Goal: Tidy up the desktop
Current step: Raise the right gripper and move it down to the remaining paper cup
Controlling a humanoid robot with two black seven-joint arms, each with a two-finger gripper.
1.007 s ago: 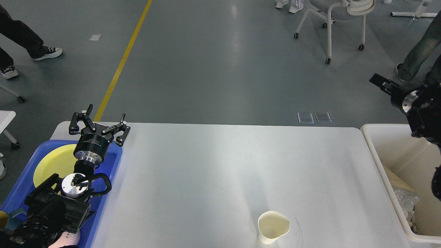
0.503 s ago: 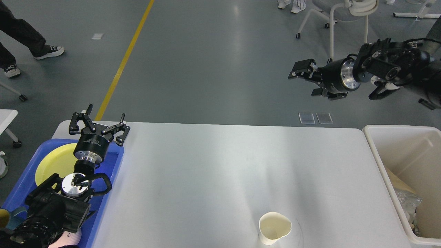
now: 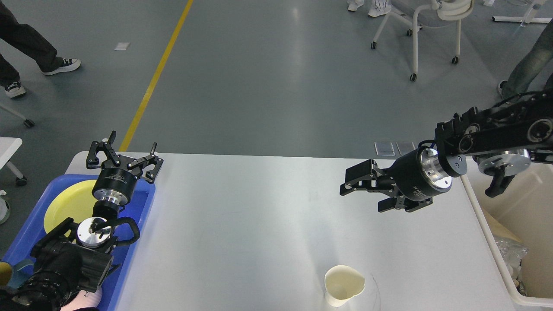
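Note:
The white desktop [image 3: 242, 224] fills the lower middle of the head view. A dented paper cup [image 3: 344, 285] stands upright near its front edge. My left gripper [image 3: 124, 156] is open and empty over the far end of the blue tray [image 3: 140, 205], which holds a yellow plate [image 3: 69, 203]. My right gripper [image 3: 360, 190] is open and empty, pointing left above the right part of the desktop, well behind the cup.
An off-white plastic bin [image 3: 484, 220] with crumpled waste stands at the desktop's right end. People's legs and a wheeled chair [image 3: 425, 26] are on the grey floor beyond. A yellow floor line [image 3: 155, 73] runs at the far left.
My right arm has swung in from the far right over the right part of the desktop. My left arm and the cup have not moved.

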